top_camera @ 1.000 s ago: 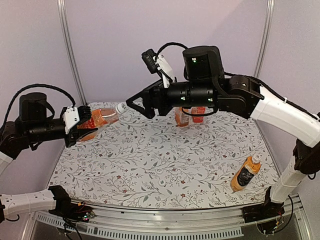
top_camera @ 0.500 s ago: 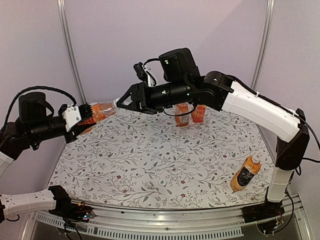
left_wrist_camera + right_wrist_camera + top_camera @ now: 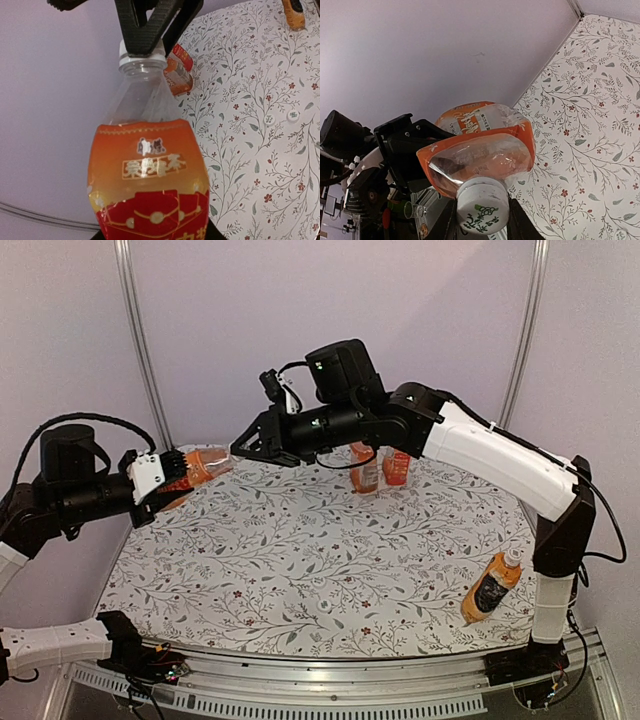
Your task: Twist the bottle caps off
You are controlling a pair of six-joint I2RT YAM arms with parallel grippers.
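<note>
The left end effector is clenched around the lower body of a bottle of orange drink. It holds the bottle off the bench at the far left, roughly level, with the neck pointing toward the middle. The right end effector reaches across from the other side and meets the bottle end-on, its fingers closed on either side of the white cap. The cap thus lies straight ahead of the right end effector, in line with the bottle's long axis. The unscrewing twist would probably turn about that line while the left arm braces the body.
</note>
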